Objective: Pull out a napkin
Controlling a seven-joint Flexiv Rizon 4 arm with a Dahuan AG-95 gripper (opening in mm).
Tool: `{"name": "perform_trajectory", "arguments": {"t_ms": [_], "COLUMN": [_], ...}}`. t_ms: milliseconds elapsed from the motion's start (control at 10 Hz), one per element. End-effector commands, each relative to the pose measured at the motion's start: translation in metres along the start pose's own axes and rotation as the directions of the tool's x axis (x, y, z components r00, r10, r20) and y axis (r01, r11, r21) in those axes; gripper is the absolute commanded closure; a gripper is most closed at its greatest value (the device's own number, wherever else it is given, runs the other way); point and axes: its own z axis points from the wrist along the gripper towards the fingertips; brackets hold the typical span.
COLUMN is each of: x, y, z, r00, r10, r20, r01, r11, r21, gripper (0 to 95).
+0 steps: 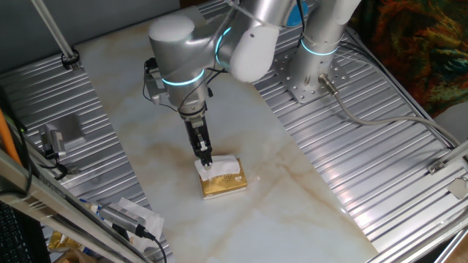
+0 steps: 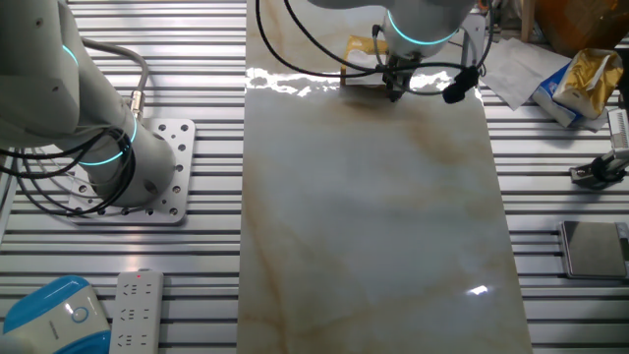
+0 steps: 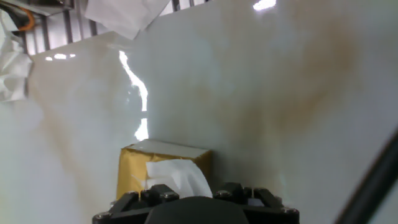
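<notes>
White and soft, the napkin (image 1: 219,169) pokes up in a crumpled tuft from the top of the gold pack (image 1: 225,185) — it sits on the marble table (image 1: 292,197), a bit toward 7 o'clock from the middle in one fixed view. The gripper (image 1: 206,164) points down at a slant with its tips at the napkin's 9 o'clock edge. The jaws are apart — the hand view shows the tuft (image 3: 180,175) by the spread black fingers.

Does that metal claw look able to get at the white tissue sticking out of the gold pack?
Probably yes: the tool sits right at the soft white napkin atop the gold rectangular pack, nothing between them.
</notes>
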Motion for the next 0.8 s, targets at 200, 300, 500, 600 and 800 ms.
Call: {"name": "perform_trajectory", "arguments": {"t_ms": [200,300,500,600,800], "x": [-0.004,-0.005,-0.003,-0.002,-0.002], "y": [0.010,0.012,0.018,0.020,0.021], "z": [0.011,0.012,0.005,0.002,0.001], "r00": [1.000,1.000,1.000,1.000,1.000], "r10": [0.009,0.014,0.011,0.012,0.013], "r20": [0.004,0.003,0.005,0.005,0.006], "r01": [-0.009,-0.014,-0.011,-0.013,-0.013], "r11": [1.000,1.000,0.998,0.998,0.998], "r21": [0.007,0.013,0.057,0.061,0.065], "gripper": [57.0,76.0,95.0,95.0,95.0]}}
